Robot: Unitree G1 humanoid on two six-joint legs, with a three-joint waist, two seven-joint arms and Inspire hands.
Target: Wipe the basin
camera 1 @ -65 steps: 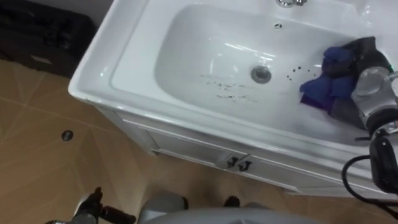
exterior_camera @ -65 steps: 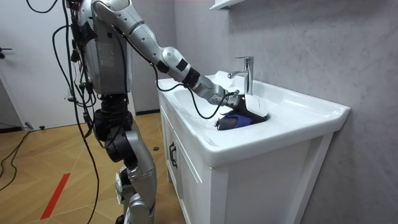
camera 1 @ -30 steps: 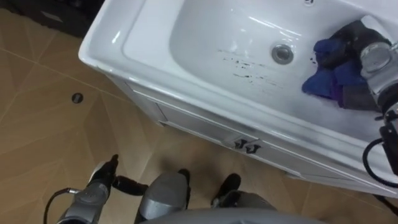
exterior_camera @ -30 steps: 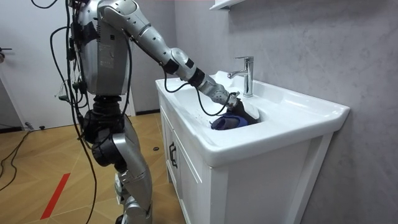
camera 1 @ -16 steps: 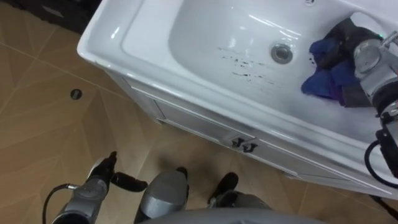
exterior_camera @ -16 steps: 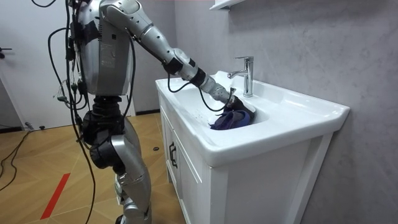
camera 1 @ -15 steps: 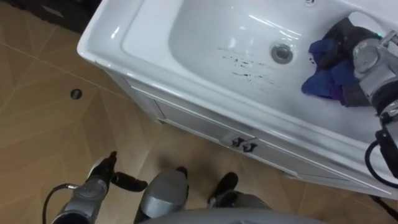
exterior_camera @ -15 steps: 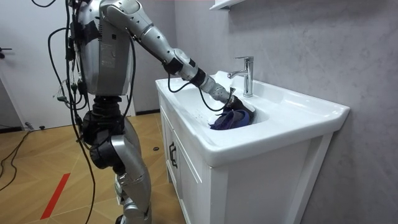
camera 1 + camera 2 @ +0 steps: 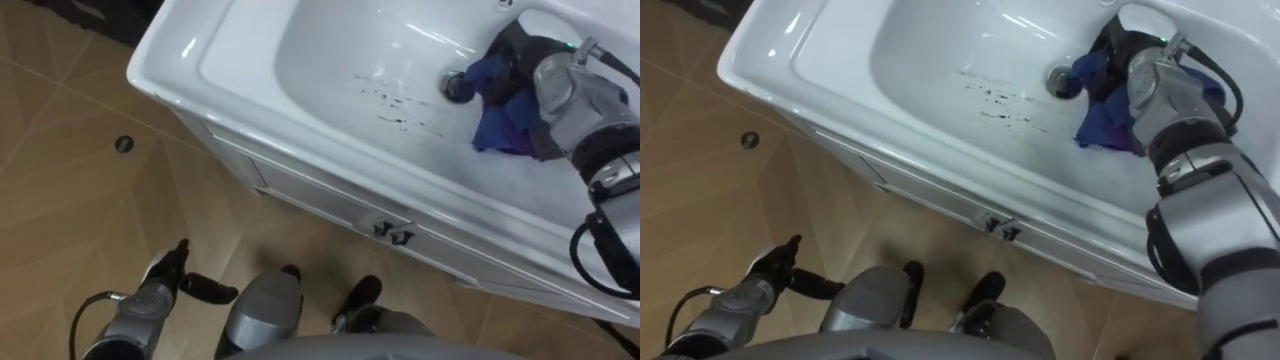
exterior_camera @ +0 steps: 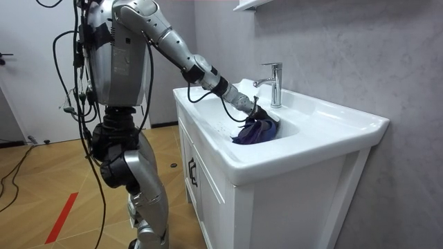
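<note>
White ceramic basin (image 9: 300, 60), set in the worktop of a white vanity, holds a crumpled blue cloth (image 9: 497, 120) on its bottom towards the robot's right side, with the cloth's left edge lapping onto the drain (image 9: 455, 88). The right hand (image 9: 565, 90) lies on top of the cloth, its dark fingers (image 9: 1110, 42) curled into the fabric and clamped on it, and the arm comes in from the right. Just left of the drain a short scatter of dark specks (image 9: 400, 105) marks the basin floor, apart from the cloth. A chrome tap (image 10: 275, 83) stands upright on the rim behind the bowl. Below the front rim, the cabinet (image 9: 300, 195) carries a small dark handle (image 9: 390, 233). The left hand (image 9: 165, 280) hangs low beside the robot's body over the wooden floor (image 9: 70, 220), its fingers apart and holding nothing. A small round fitting (image 9: 123, 144) sits in the floor near the vanity's corner. In the room view the robot stands upright at the vanity's front, on the room view's left, against a grey wall (image 10: 346, 48).
</note>
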